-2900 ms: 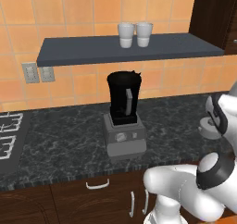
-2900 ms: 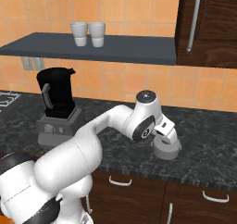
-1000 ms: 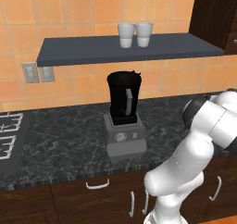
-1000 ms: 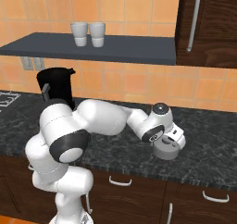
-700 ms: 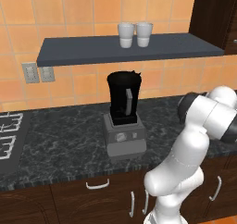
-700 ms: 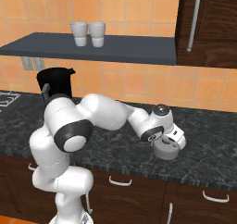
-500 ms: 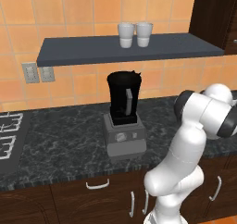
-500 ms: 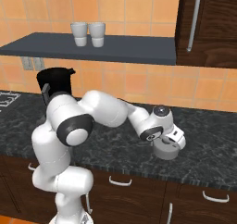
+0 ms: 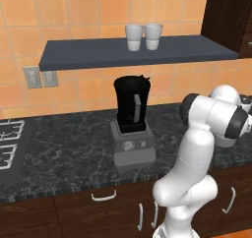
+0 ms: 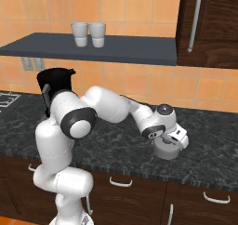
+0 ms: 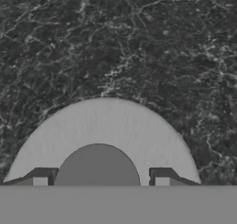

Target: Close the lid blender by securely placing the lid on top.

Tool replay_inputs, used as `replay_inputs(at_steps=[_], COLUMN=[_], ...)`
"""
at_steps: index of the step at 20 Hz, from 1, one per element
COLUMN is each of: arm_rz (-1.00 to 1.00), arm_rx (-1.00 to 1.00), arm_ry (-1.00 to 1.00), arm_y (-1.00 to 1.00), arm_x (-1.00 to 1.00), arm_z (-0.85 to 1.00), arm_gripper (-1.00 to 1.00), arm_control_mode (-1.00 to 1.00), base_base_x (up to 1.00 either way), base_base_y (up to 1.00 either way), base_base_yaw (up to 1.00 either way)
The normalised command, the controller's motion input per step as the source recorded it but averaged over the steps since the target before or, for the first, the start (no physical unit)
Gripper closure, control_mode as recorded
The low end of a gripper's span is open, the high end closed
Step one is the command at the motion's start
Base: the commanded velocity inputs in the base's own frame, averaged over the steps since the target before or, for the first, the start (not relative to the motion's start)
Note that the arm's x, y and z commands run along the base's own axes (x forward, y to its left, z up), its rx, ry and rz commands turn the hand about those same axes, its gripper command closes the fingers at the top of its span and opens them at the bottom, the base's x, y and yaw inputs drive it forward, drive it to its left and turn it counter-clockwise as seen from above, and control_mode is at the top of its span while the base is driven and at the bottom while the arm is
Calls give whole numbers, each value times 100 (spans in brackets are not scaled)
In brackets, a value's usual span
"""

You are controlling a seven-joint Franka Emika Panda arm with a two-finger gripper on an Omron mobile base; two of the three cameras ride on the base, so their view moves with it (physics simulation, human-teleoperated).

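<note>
The blender stands on the dark counter: a black tapered jar with a pale strip on a grey base with a dial, open at the top. In the right base view its jar shows partly behind my arm. The lid, a round grey disc with a raised knob, lies on the counter far to the blender's right. My gripper is right down over the lid. In the hand view the gripper is open, one fingertip on each side of the lid's knob.
Two white cups stand on the grey wall shelf above the blender. A stove is at the counter's left end. A dark cabinet hangs above the right side. The counter's front edge is close to the lid.
The arm's elbow and shoulder have swung round while the hand stayed over the lid, settling slightly lower onto it. Blender and lid have not moved.
</note>
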Motion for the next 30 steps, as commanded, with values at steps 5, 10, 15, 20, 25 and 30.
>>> replay_inputs(at_steps=[5, 10, 15, 20, 25, 30], arm_rz=[0, 0, 1, 0, 0, 0], arm_rx=[0, 0, 0, 1, 5, 6], arm_ry=[3, 0, 0, 0, -1, -5], arm_y=[14, 4, 0, 3, 8, 19], arm_x=[0, 0, -2, -14, -19, -18], arm_z=[-30, -6, 7, 79, 100, 100], arm_gripper=[100, 100, 100, 100, 100, 100], arm_control_mode=[-100, -100, -100, -100, -100, -100], base_base_x=[0, 0, 0, 0, 0, 0], base_base_y=[0, 0, 0, 0, 0, 0], base_base_yaw=[0, 0, 0, 0, 0, 0])
